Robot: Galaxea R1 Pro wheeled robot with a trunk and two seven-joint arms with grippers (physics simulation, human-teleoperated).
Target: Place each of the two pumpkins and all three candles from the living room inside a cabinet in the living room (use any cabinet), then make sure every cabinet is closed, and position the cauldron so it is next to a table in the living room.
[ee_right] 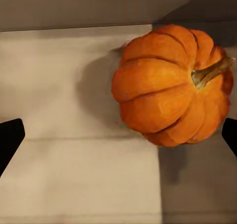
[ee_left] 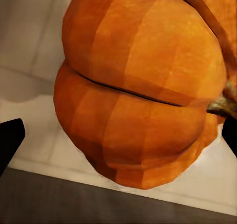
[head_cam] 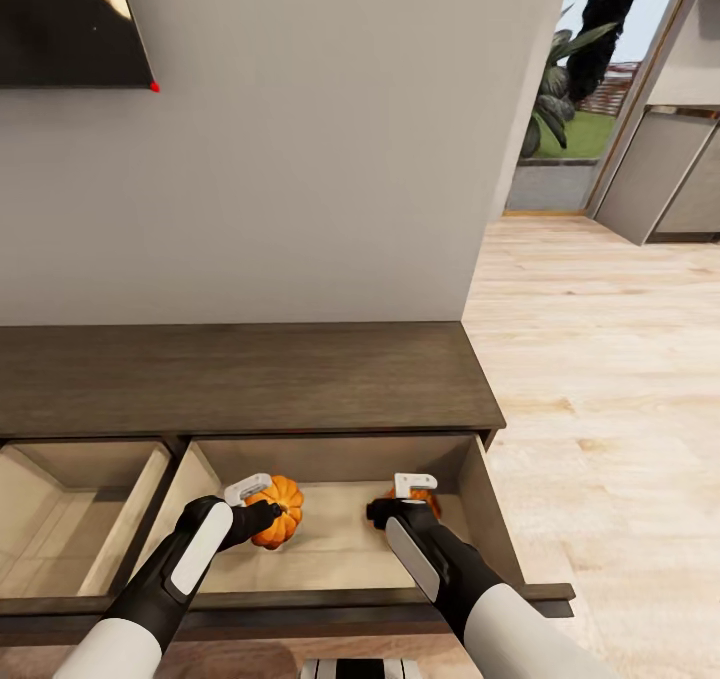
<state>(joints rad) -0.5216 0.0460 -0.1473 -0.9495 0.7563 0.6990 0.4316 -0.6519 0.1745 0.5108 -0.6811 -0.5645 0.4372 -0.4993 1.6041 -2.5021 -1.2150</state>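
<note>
The cabinet (head_cam: 240,374) is a long low dark-brown unit against the wall, with two drawers pulled out. In the right drawer (head_cam: 482,514), one pumpkin (head_cam: 282,514) sits at the left of the pale floor. A second pumpkin (head_cam: 428,499) lies at the right, half hidden behind my right gripper. My left gripper (head_cam: 262,504) is open close above the first pumpkin (ee_left: 138,90), its dark fingertips (ee_left: 10,140) standing wide of it. The right gripper (head_cam: 402,499) is open over the other pumpkin (ee_right: 170,83), which rests on the drawer floor. Candles and cauldron are out of view.
The left drawer (head_cam: 150,484) also stands open, showing pale wood. A dark TV (head_cam: 60,19) hangs on the wall above. Light wood floor (head_cam: 600,379) stretches to the right toward a doorway with plants (head_cam: 575,79) and grey units (head_cam: 670,169).
</note>
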